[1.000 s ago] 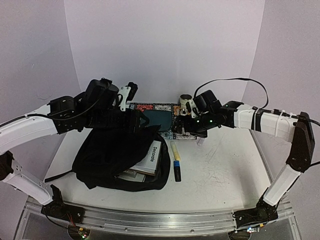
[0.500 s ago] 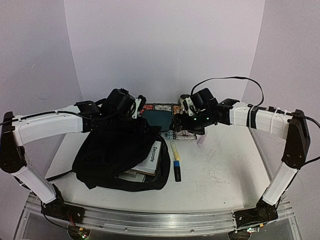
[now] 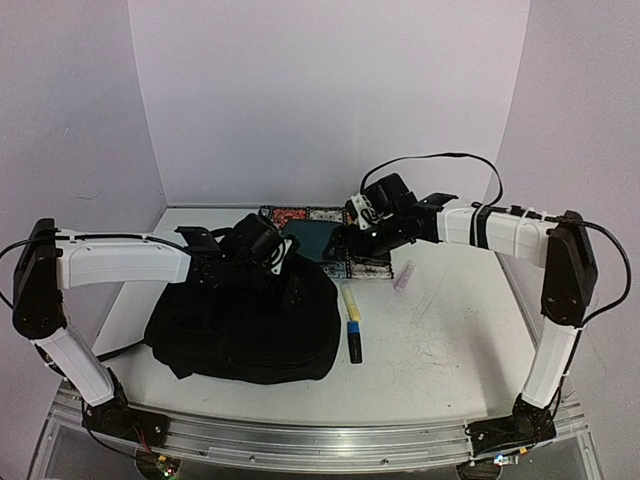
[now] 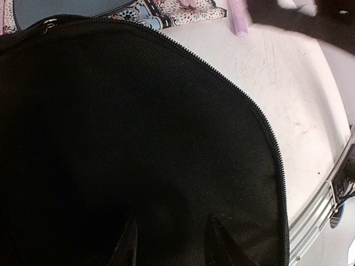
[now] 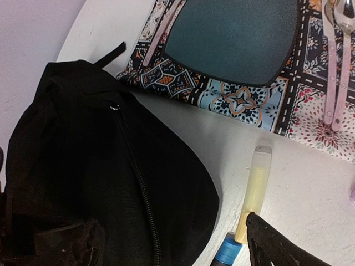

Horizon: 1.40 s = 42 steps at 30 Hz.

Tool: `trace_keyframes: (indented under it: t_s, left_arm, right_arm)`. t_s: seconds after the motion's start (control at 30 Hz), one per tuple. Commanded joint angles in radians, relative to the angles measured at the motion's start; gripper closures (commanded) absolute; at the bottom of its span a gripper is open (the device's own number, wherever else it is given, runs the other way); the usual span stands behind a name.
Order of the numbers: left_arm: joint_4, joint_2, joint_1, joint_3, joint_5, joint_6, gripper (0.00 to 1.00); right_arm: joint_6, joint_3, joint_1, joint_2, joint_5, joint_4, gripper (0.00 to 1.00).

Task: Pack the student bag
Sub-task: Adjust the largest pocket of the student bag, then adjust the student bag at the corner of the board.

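The student bag (image 3: 240,325) is a black backpack lying at centre-left, its flap down and nothing of its contents showing. It fills the left wrist view (image 4: 138,111), zipper edge curving on the right. My left gripper (image 3: 288,285) hovers just over the bag's right top, jaws open and empty (image 4: 173,244). My right gripper (image 3: 347,238) is above the patterned mat's right part; both fingers show, wide apart, the right one next to a yellow highlighter (image 5: 257,185), with nothing in it. The bag's right edge also shows in the right wrist view (image 5: 83,166).
A patterned mat (image 3: 365,268) with a teal panel (image 3: 312,238) lies behind the bag. The yellow highlighter (image 3: 350,300) and a blue-capped dark marker (image 3: 355,342) lie right of the bag. A pink tube (image 3: 405,277) lies further right. Pink utensils (image 5: 338,72) rest on the mat.
The left gripper has moved right and down and let go of the raised flap. The flap now lies flat, hiding the books. The right gripper has moved left over the mat.
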Motion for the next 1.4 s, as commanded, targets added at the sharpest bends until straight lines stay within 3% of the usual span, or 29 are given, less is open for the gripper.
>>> trace_keyframes:
  t_s: [0.0,0.13,0.43,0.83,1.07,1.27,1.37]
  left_arm:
    - [0.007,-0.081,-0.005,0.001,-0.022,-0.021,0.54]
    - [-0.008,-0.121,0.005,0.012,-0.071,-0.024,0.51]
    - [-0.083,-0.178,0.077,0.027,-0.165,-0.035,0.46]
    - [-0.174,-0.148,0.153,0.077,-0.27,-0.028,0.44]
    - [-0.217,-0.114,0.154,0.099,-0.304,-0.009,0.44]
    - [-0.24,-0.103,0.155,0.111,-0.315,0.009,0.43]
    - [-0.247,-0.101,0.159,0.113,-0.316,0.012,0.42]
  right_arm:
    - [-0.035,0.061,-0.002,0.072,-0.084,-0.015,0.14]
    - [-0.045,0.065,-0.003,0.118,-0.09,-0.009,0.19]
    - [-0.044,-0.025,0.024,0.113,-0.168,0.028,0.52]
    - [-0.003,-0.155,0.143,0.026,-0.145,0.039,0.8]
    - [0.024,-0.2,0.193,-0.057,-0.12,0.039,0.79]
    - [-0.04,-0.179,0.195,-0.103,-0.017,-0.008,0.65]
    - [-0.094,-0.089,0.194,-0.078,0.038,-0.069,0.58]
